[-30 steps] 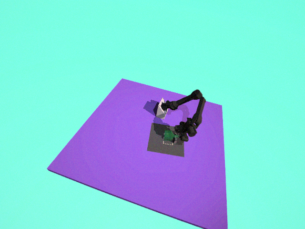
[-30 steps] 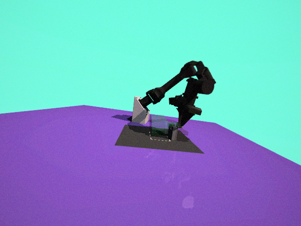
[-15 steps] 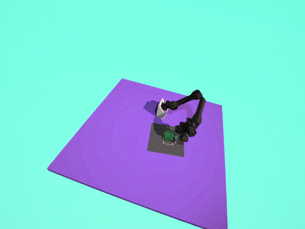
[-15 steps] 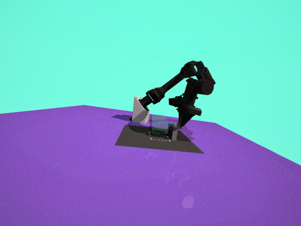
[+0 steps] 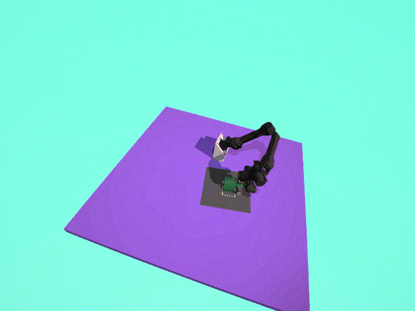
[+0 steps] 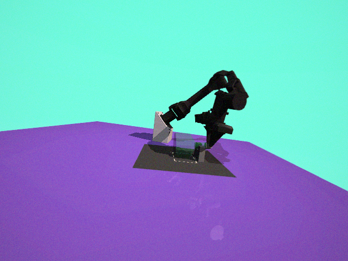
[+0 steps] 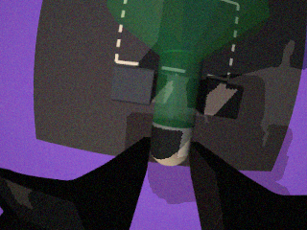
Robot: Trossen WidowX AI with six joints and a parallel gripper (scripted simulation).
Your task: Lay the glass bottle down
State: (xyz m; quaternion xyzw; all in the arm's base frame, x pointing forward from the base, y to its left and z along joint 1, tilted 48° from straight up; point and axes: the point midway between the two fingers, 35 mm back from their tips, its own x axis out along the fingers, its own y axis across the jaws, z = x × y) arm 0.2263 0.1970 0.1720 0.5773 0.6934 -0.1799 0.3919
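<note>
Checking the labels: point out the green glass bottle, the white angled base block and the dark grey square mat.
green glass bottle (image 5: 229, 184) (image 7: 177, 29): top, wrist; body
white angled base block (image 6: 159, 131): exterior; side
dark grey square mat (image 5: 214, 199): top; bare part

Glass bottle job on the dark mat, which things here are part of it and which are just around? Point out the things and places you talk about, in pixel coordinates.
Part of the job:
- green glass bottle (image 5: 229, 184) (image 6: 184, 150) (image 7: 175, 105)
- grey U-shaped rest (image 5: 239, 189) (image 6: 201, 154) (image 7: 132, 85)
- dashed outline (image 5: 228, 195) (image 6: 185, 161) (image 7: 119, 35)
- gripper (image 6: 207, 147) (image 7: 169, 145), shut on the bottle's neck end

Just around:
- no loose extras that I can see; only the dark mat (image 5: 211, 197) (image 6: 148, 160) (image 7: 72, 96) and purple table top (image 5: 150, 187) (image 6: 84, 182) underneath
</note>
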